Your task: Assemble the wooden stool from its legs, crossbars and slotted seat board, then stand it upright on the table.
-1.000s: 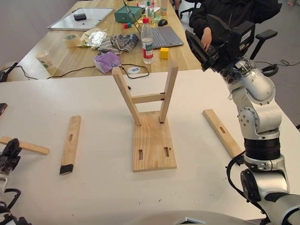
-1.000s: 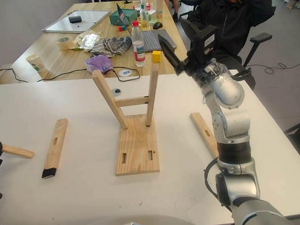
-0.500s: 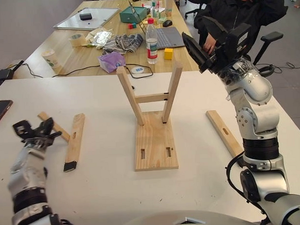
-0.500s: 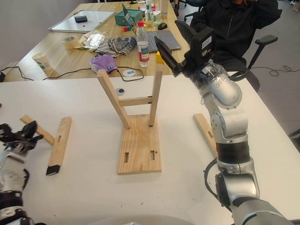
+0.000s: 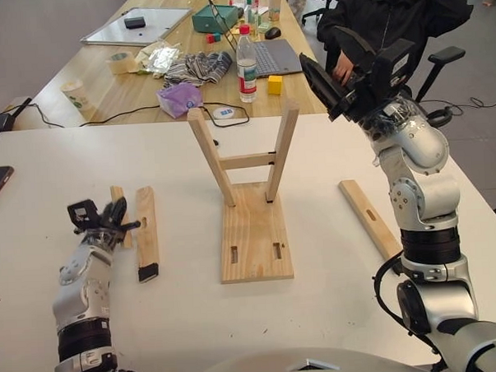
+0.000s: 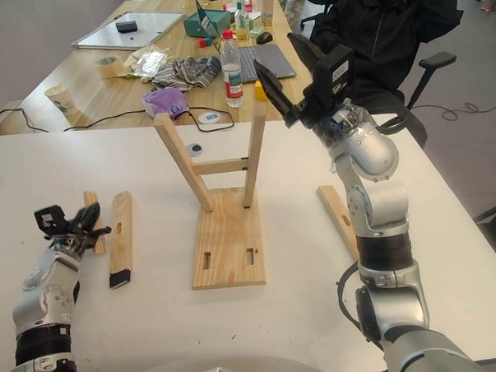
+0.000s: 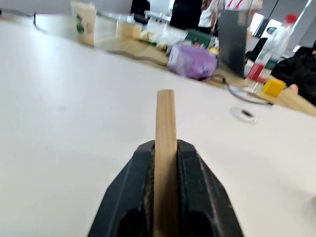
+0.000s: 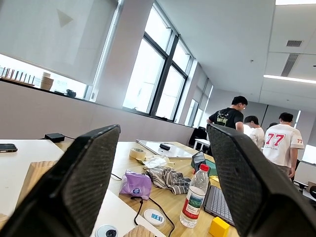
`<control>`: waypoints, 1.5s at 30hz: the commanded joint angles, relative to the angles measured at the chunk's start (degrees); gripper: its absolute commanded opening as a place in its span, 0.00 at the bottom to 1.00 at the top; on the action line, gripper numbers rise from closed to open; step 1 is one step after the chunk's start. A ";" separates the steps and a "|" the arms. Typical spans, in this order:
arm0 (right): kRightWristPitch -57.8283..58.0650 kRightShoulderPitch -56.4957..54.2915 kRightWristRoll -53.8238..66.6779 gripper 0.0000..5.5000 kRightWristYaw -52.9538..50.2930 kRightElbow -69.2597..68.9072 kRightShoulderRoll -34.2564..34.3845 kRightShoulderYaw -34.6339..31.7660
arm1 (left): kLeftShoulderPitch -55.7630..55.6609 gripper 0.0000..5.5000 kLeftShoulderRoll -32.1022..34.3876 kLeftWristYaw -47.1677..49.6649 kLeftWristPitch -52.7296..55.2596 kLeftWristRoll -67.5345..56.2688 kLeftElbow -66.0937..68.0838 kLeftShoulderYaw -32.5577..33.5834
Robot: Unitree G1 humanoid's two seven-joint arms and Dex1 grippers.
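In the head views, our left gripper [image 5: 111,218] sits low over the white table [image 5: 57,153]. It is clamped on a thin pale wooden crossbar [image 5: 116,194] whose long axis runs away from us. Just beside the gripper, on its inner side and nearly parallel to the crossbar, lies a flat slotted wooden leg with a dark near end [image 5: 145,232]. Farther that way the light slotted seat board [image 5: 255,251] lies flat. A pair of slanted upright legs [image 5: 210,155] stands in its far slots, joined by a short rung [image 5: 247,161].

Half a second ago the crossbar lay diagonal and farther out. It has since swung in, and the dark-ended leg has shifted towards the seat board.

Our right gripper [image 5: 337,67] hangs high near the top of one upright leg, unchanged, with a second slotted wooden leg [image 5: 369,218] on the table below it. The label on the clear red-capped bottle [image 5: 244,58] is too small for us to read.

In the left wrist view, the jaws press tight on the crossbar [image 7: 165,148], which points straight out towards a purple bag [image 7: 192,61].

In the right wrist view, the right gripper [image 8: 163,182] is spread wide, with nothing between its fingers.
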 commanded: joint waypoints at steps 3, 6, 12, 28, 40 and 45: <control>1.43 0.04 0.72 0.59 -0.12 -0.81 1.57 0.77 | -6.08 0.07 -0.22 2.82 4.52 -1.22 -11.09 -2.26; 1.70 0.19 0.50 0.59 -0.23 -0.92 1.97 1.02 | -5.65 0.07 -1.79 3.27 2.69 1.01 -7.45 -2.99; 20.28 0.04 15.87 0.59 3.36 -8.67 2.74 2.36 | -12.36 0.07 -5.19 9.85 11.31 -13.50 -19.08 1.21; 32.12 -11.18 13.69 0.59 -10.72 -13.72 13.45 13.00 | -43.92 0.07 -12.15 41.27 9.17 -45.16 -24.13 4.50; 26.23 -13.44 3.20 0.59 -11.85 -11.05 16.72 16.81 | -38.27 0.07 -19.29 39.92 4.78 -37.67 -27.55 -3.98; 25.65 -14.01 1.00 0.59 -12.11 -9.47 17.70 16.98 | -37.22 0.07 -20.32 38.84 3.99 -35.53 -28.17 -5.85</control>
